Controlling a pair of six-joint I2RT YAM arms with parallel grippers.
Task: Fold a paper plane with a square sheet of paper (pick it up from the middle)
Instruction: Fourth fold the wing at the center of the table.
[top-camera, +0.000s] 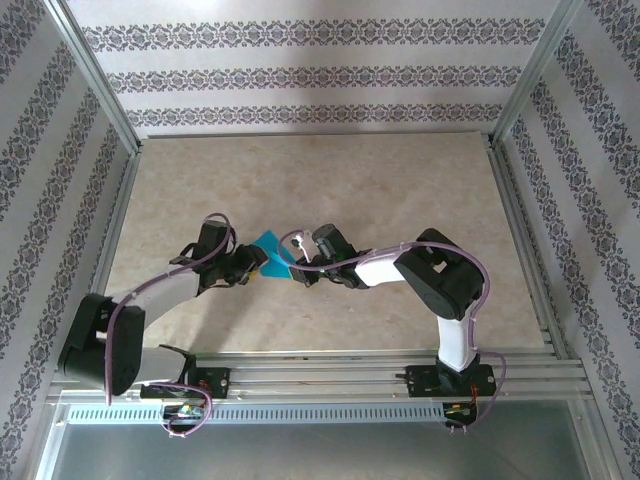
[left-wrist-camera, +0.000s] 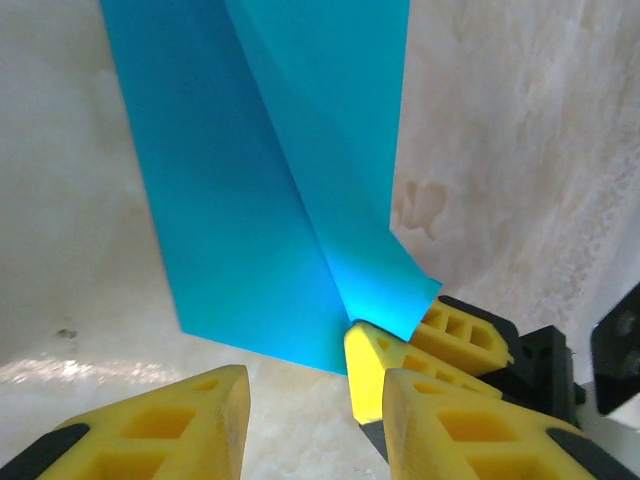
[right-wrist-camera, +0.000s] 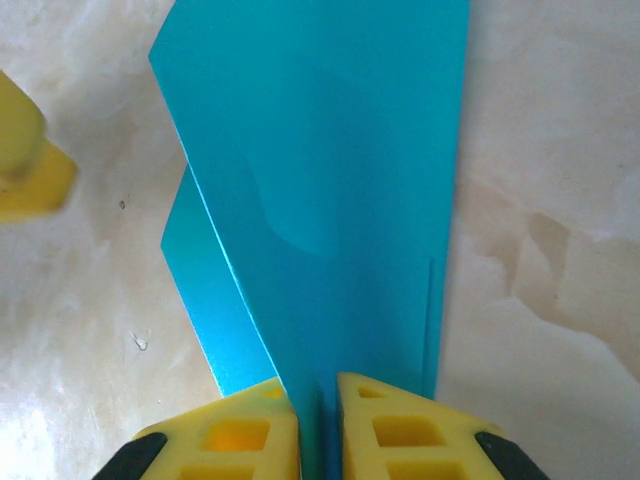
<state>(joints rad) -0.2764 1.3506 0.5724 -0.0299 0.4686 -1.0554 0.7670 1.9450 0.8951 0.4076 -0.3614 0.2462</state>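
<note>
The teal-blue sheet of paper (top-camera: 270, 247) lies folded on the table between both arms, with a lengthwise crease and overlapping layers (left-wrist-camera: 270, 190). My right gripper (right-wrist-camera: 318, 405) is shut on the near edge of the paper (right-wrist-camera: 330, 200), the sheet running up between its yellow fingers. In the left wrist view those right fingers (left-wrist-camera: 375, 375) pinch the paper's lower corner. My left gripper (left-wrist-camera: 315, 390) is open, its two yellow fingers wide apart just short of the paper's edge with nothing between them. From above, the left gripper (top-camera: 250, 262) and the right gripper (top-camera: 298, 268) meet at the paper.
The beige marbled table (top-camera: 400, 190) stretches behind and to both sides of the paper. Patterned walls with metal frame posts (top-camera: 100, 80) enclose it. A metal rail (top-camera: 330, 365) runs along the near edge by the arm bases.
</note>
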